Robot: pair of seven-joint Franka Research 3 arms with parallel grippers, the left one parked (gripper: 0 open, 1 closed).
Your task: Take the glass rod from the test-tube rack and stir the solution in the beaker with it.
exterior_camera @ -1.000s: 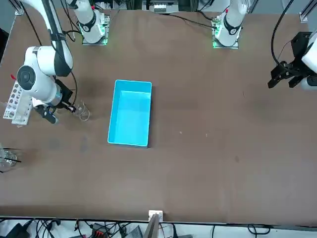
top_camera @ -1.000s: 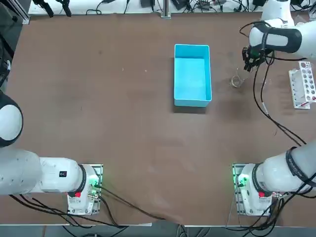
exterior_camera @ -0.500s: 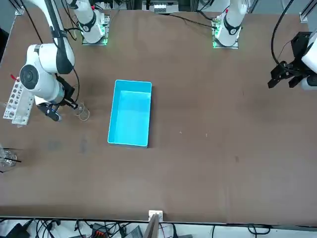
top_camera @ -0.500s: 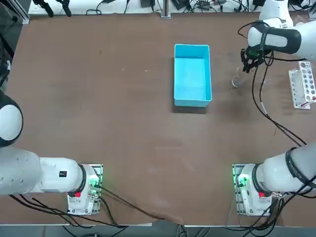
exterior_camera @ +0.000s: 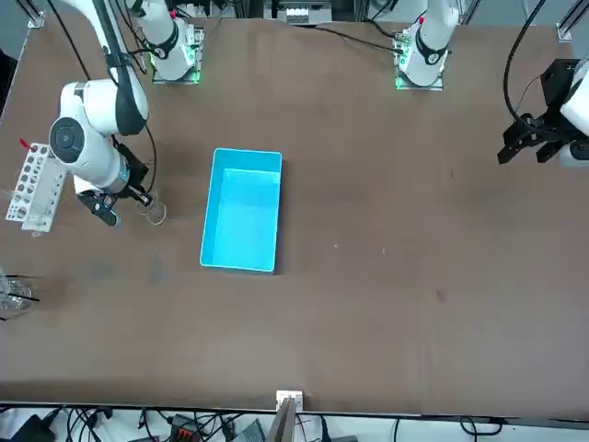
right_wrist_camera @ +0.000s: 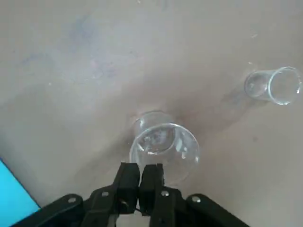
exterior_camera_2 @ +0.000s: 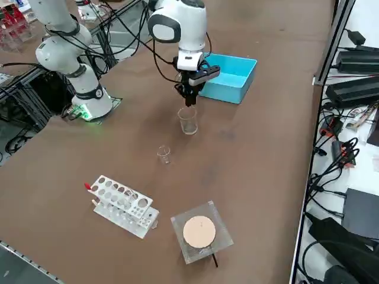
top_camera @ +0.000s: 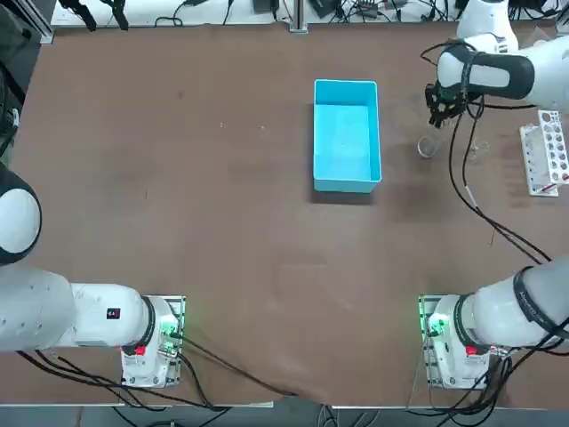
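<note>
Right claw [right_wrist_camera: 141,171] drawn together, its black fingertips all but meeting, at the beaker [exterior_camera_2: 188,121]. Wrist view has the round rim just past the tips; side view puts the tips close above it. Beaker upright on the desk [exterior_camera_2: 254,177], near the blue tray [exterior_camera_2: 244,66] but apart from it. Smaller clear glass vessel [exterior_camera_2: 164,154] upright, on the rack side of the beaker.

Glass rod: cannot make it out in any view, neither between the tips nor in a hole of the test-tube rack [exterior_camera_2: 123,202]. Whether the claw has hold of it, I can't say. Rack well apart from the claw, on the desk, red tip [exterior_camera_2: 87,186] at one end. Beyond it, a wire mesh [exterior_camera_2: 185,245] under a pale round disc [exterior_camera_2: 199,232]. Solution level in the beaker not readable.

Step in hand, my reading: already at the beaker with the rod, stirring. The closed claw at the glass suggests the rod is already taken; unconfirmed.

Next move: stay over the mouth, keep the rod near vertical inside the rim, go on with small slow circles clear of wall and bottom. Light glass could tip or slide if the rod catches the rim; a slim rod may also pivot in the grip. Should the claw prove bare, back to the rack.
</note>
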